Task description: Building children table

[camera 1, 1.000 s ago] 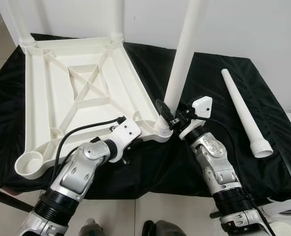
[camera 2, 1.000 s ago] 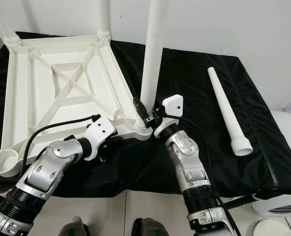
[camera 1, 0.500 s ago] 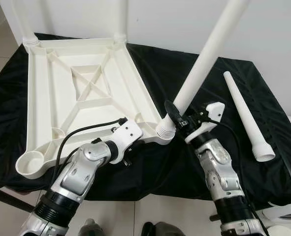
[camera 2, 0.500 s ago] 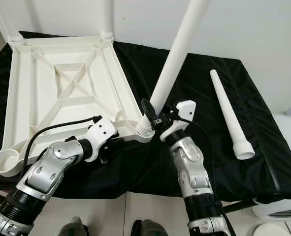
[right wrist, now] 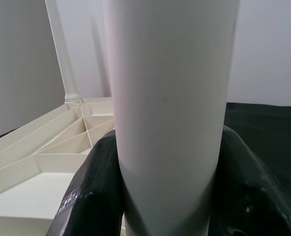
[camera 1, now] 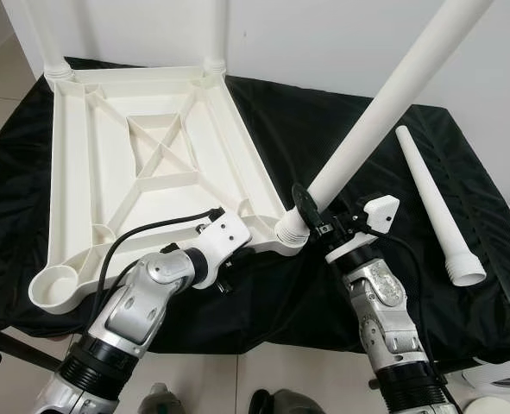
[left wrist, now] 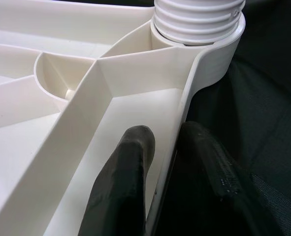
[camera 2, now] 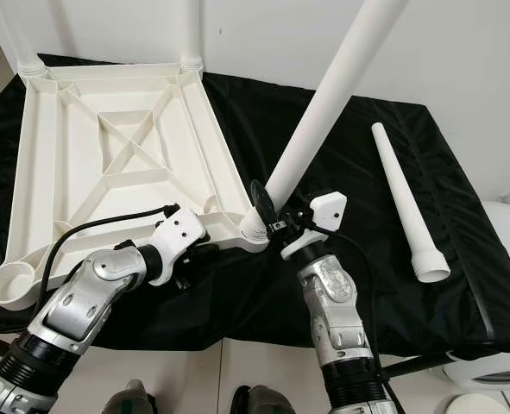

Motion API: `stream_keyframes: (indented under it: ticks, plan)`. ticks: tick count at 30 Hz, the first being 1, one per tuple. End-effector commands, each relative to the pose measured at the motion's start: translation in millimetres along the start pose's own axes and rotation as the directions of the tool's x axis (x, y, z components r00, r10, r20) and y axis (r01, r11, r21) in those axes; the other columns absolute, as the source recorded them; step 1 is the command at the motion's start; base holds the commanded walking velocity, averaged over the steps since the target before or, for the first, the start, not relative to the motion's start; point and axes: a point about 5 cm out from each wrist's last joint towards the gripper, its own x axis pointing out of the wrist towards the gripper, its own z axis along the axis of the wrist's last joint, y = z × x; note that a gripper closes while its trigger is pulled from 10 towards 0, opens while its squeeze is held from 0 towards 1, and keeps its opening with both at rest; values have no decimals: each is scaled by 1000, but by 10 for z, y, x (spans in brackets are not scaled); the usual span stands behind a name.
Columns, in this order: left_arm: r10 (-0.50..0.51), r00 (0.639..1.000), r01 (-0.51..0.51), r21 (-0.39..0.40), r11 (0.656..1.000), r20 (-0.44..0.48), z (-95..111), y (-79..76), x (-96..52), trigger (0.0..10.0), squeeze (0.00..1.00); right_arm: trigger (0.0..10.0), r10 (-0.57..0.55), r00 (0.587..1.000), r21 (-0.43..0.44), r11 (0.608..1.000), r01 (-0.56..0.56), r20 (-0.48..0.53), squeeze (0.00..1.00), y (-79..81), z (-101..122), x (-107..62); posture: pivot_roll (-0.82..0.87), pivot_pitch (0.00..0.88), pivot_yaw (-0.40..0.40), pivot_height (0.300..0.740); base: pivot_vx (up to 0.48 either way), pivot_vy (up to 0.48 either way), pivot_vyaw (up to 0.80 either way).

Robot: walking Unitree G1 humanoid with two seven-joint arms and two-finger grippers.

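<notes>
Right tool [camera 1: 311,210] clamped on third leg [camera 1: 384,108], threaded foot in near-right corner socket of the inverted tabletop [camera 1: 142,155], shaft tilted well off vertical. Left tool [left wrist: 160,162] pinches the tabletop rim just beside that socket. Risk, as judged: turning at this tilt could cross-thread or lever the leg out; fourth leg [camera 1: 431,203] lies apart on the black-covered worktop [camera 1: 306,121].

Bright, even light is falling from above in both eye views, giving sharp focus and no motion blur. The white table [camera 1: 142,164] is casting only soft shadows on the black cloth [camera 1: 289,129], which is showing a faint sheen near its right edge. In the right wrist view the leg [right wrist: 170,113] is looming close and slightly soft; the left wrist view's fingers [left wrist: 125,182] are showing fairly sharp.
</notes>
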Motion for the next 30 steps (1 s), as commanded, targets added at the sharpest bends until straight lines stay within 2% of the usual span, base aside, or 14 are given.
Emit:
stream_keyframes:
  ticks: [1,6,17,20,23,25,28,30]
  plan:
    - [68,998,-68,26,997,9,44,137,-72,10000,0,10000,-21,954,7,1000,24,-300,0,-24,-491,-261,91,79,-73,740,0,0,0]
    - [68,998,-68,24,997,10,45,134,-74,10000,0,10000,-2,927,-29,1000,-10,-374,0,-61,-536,-185,90,81,-72,740,0,0,0]
    - [73,997,-73,24,997,13,53,138,-87,10000,0,10000,36,904,-100,991,-87,-427,0,-133,-553,-105,96,82,-77,740,0,0,0]
    - [74,997,-75,24,997,13,51,135,-97,10000,0,10000,9,889,-121,990,-72,-458,0,-220,-616,-217,98,84,-76,740,0,0,0]
    - [75,997,-75,24,997,13,50,135,-99,10000,0,10000,4,882,-117,991,-67,-471,0,-232,-635,-253,98,84,-76,740,0,0,0]
    - [73,997,-73,27,997,12,49,131,-101,10000,0,10000,-14,874,-113,992,-47,-485,0,-253,-668,-339,92,87,-73,740,0,0,0]
    - [69,998,-70,28,997,12,50,127,-96,10000,0,10000,-29,895,-62,998,2,-445,0,-250,-649,-370,90,87,-71,740,0,0,0]
    - [67,998,-68,28,997,13,57,128,-91,10000,0,10000,-43,931,5,999,48,-362,0,-240,-546,-314,91,87,-70,740,0,0,0]
